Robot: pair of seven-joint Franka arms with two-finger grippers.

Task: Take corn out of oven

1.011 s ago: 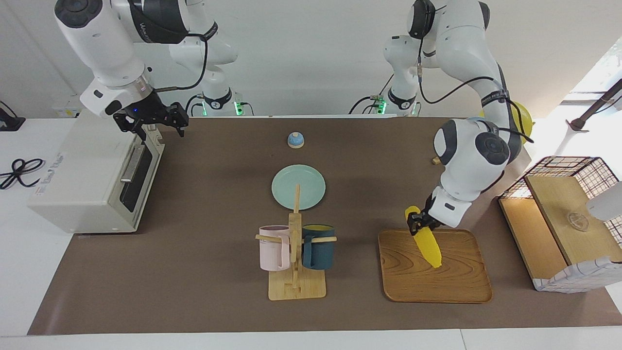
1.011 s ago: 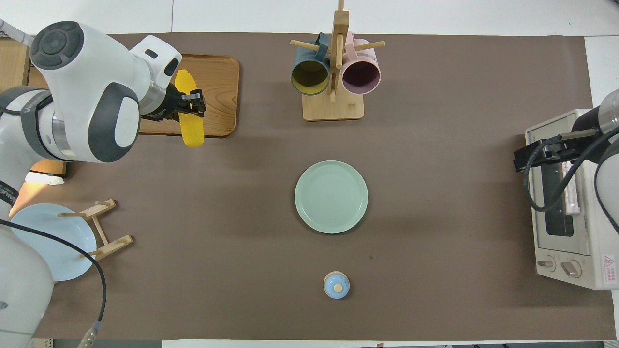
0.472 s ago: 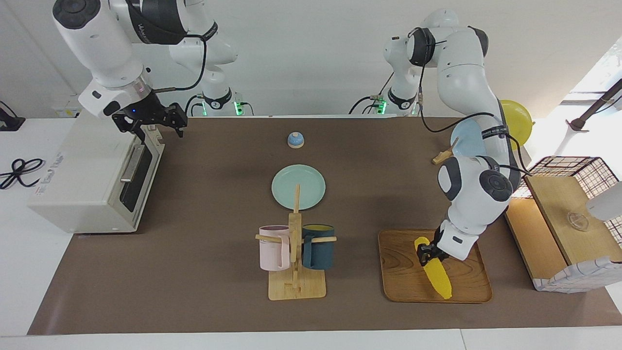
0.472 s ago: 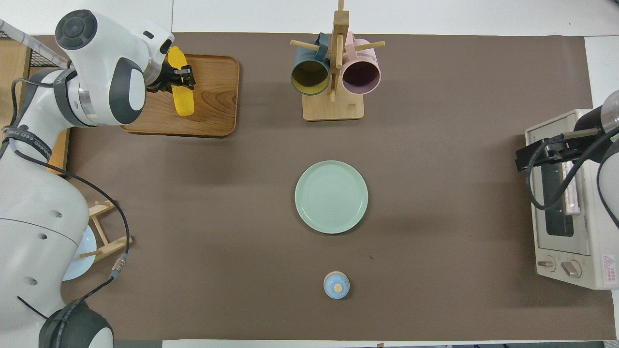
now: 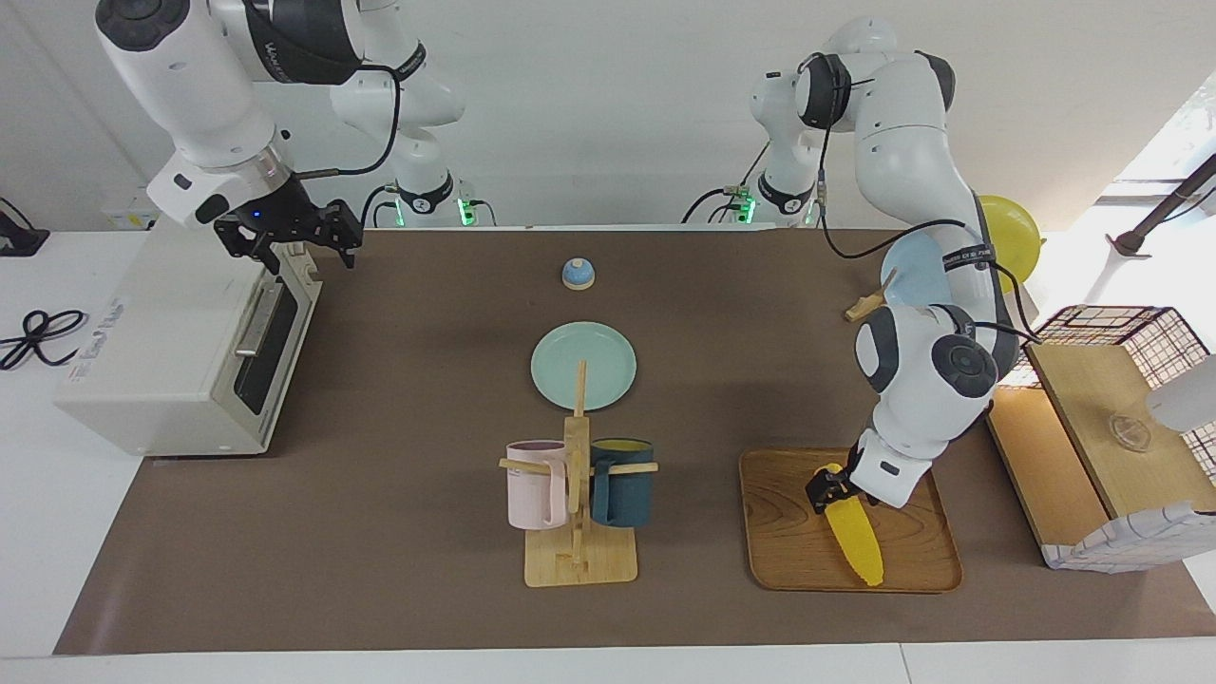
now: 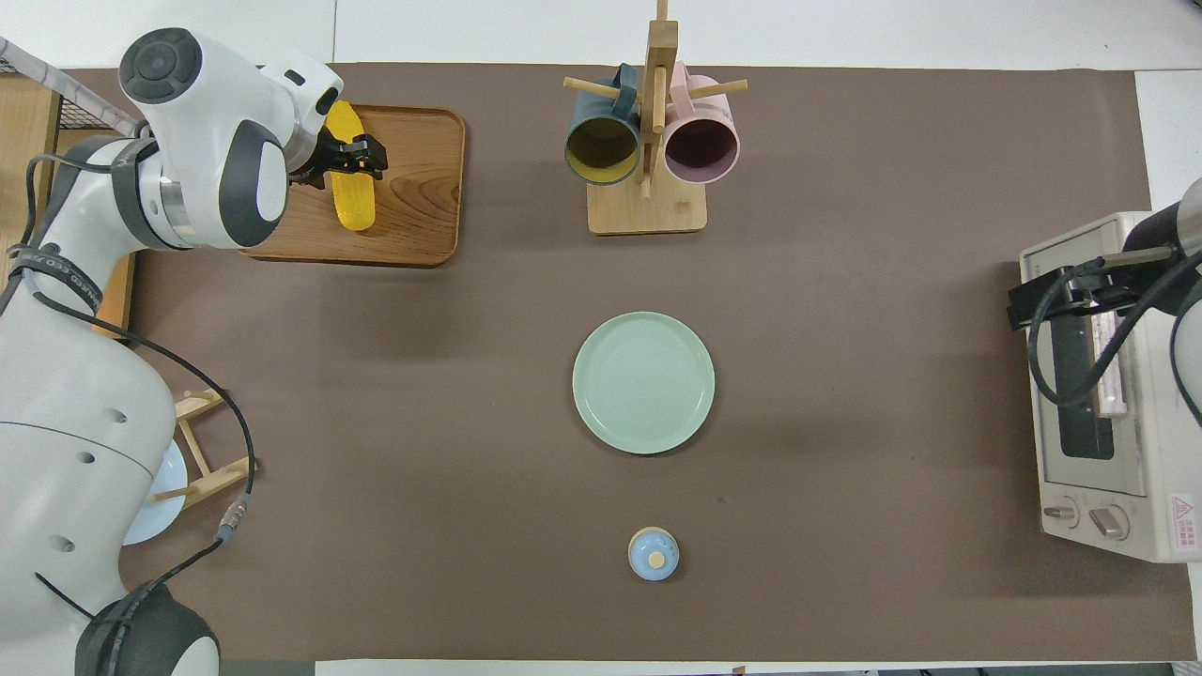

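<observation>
Both views: corn point(image 5: 852, 543) on wooden tray point(image 5: 788, 560); left pincer point(image 6: 355, 158) spread overhead.

Brown table point(image 5: 399, 532) carries, at right arm's end, oven point(image 5: 180, 351), door shut. Mid-table in line: bell point(image 5: 578, 274) nearest robots, green plate point(image 5: 583, 365) farther out, mug rack point(image 5: 579, 503) farthest. At left arm's end: wooden tray point(image 5: 798, 541), farthest from robots; plate stand point(image 6: 202, 441) nearer them; basket point(image 5: 1111, 437) partly off table's end.
</observation>
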